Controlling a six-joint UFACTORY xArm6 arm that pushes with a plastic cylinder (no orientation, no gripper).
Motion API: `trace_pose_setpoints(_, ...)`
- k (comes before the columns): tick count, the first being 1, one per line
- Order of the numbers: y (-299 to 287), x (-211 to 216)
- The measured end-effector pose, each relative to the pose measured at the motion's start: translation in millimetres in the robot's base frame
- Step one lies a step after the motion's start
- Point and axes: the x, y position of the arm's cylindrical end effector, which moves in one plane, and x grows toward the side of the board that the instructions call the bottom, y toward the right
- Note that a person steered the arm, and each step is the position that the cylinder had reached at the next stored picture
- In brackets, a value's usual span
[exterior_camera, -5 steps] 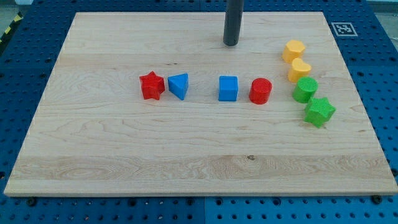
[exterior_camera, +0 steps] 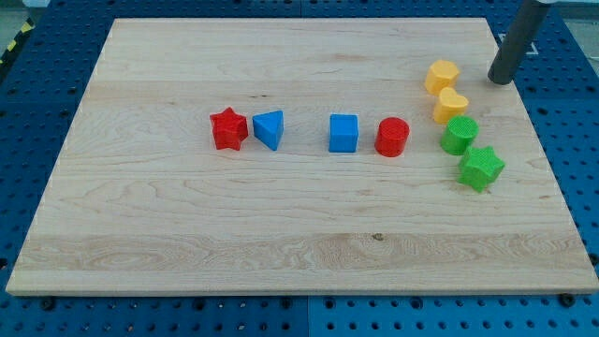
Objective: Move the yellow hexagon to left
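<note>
The yellow hexagon (exterior_camera: 443, 75) sits near the board's top right. My tip (exterior_camera: 501, 80) is on the board to the right of the hexagon, a short gap away and not touching it. A yellow heart-shaped block (exterior_camera: 450, 106) lies just below the hexagon.
A green round block (exterior_camera: 460, 135) and a green star (exterior_camera: 481, 168) continue the column below the yellow blocks. In the middle row, from left to right, are a red star (exterior_camera: 228, 128), a blue triangle (exterior_camera: 269, 129), a blue cube (exterior_camera: 343, 133) and a red cylinder (exterior_camera: 392, 137). The wooden board's right edge (exterior_camera: 533, 122) is close to my tip.
My tip has moved from the top middle of the board to the right, ending just right of the yellow hexagon. No block has moved.
</note>
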Motion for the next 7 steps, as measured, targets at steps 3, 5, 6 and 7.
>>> trace_pose_setpoints(3,-70,3)
trace_pose_setpoints(5,-109,3)
trace_pose_setpoints(6,-134,3)
trace_pose_setpoints(7,-156,3)
